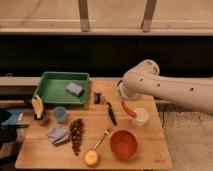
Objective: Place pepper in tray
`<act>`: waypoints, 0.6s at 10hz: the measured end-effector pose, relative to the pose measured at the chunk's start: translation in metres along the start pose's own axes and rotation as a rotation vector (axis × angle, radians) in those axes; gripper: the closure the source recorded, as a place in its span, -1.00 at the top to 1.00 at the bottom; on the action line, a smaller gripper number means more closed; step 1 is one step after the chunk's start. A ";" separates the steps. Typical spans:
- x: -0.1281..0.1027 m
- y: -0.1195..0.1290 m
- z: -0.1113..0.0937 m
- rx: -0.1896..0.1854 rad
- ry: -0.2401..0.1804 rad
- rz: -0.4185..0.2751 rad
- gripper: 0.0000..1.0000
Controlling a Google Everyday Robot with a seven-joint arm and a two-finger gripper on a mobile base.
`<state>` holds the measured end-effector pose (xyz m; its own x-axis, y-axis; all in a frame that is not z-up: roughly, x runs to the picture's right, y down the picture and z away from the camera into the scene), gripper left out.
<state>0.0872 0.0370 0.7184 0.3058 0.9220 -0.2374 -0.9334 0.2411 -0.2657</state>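
Wooden bench (150, 156), seen from the near side. White arm (170, 89) reaches in from the right, its rounded end over the far-right of the bench.

Gripper (122, 99) sits under that rounded end, mostly hidden by the arm. Jaws pressed together, pinching the upper end of the pepper (128, 109). The pepper hangs slantwise below them, red-orange, just left of a white cup (141, 118) and well right of the tray (54, 93).

Tray: green, far-left on the bench. One blue sponge (74, 89) lies in its right half.

Other items:
- small black object (97, 97) just right of the tray
- black-handled tool (110, 113) lying near it, left of the pepper
- orange-red bowl (123, 144), near side, below the cup
- dark grape bunch (76, 135), near-left of centre
- round yellowish fruit (91, 158) at the near edge, a light utensil (103, 137) angled just beyond it
- blue cloth (57, 134) left of the grapes
- small blue cup (60, 114) near the tray's near edge
- yellow item (37, 106) upright in a dark holder, far left
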 end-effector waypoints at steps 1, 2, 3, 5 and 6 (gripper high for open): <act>-0.014 0.004 0.002 -0.033 -0.044 -0.006 -1.00; -0.026 -0.003 0.001 -0.070 -0.101 0.002 -1.00; -0.034 -0.003 0.001 -0.093 -0.138 0.006 -1.00; -0.060 -0.002 0.004 -0.146 -0.212 0.021 -1.00; -0.070 -0.003 0.005 -0.165 -0.233 0.025 -1.00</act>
<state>0.0673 -0.0262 0.7407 0.2141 0.9764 -0.0293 -0.8909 0.1828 -0.4157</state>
